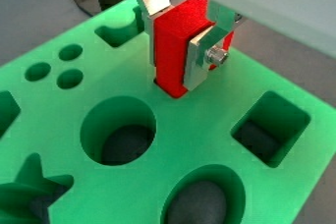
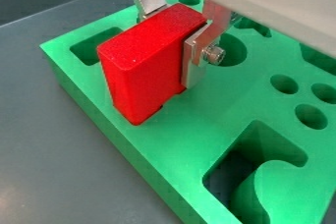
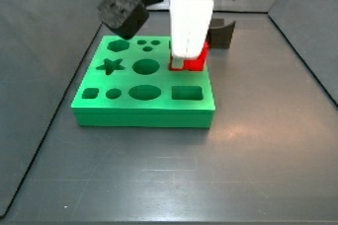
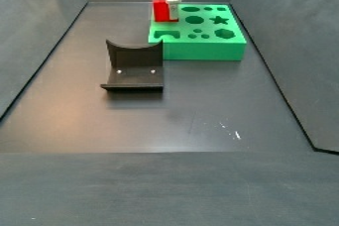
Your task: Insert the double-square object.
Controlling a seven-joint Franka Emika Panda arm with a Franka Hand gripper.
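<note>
My gripper (image 1: 178, 41) is shut on the bright red double-square object (image 1: 171, 56), with a silver finger (image 1: 205, 55) on each side. It also shows held in a wrist view (image 2: 147, 66). The object hangs upright over the green board (image 1: 79, 95), its lower end at the board's top face beside a round hole (image 1: 118, 130); I cannot tell whether it touches. In a side view the object (image 3: 192, 59) is at the board's (image 3: 145, 111) far right part, under the gripper (image 3: 195, 46). In a side view it (image 4: 163, 10) stands at the board's (image 4: 199, 47) left end.
The board has several shaped holes: a square (image 1: 273, 125), an oval (image 1: 203, 203), a star (image 3: 111, 67) and small circles (image 1: 53, 71). The dark fixture (image 4: 133, 66) stands on the grey floor in front of the board, and shows behind it in a side view (image 3: 222, 34). Grey walls enclose the floor.
</note>
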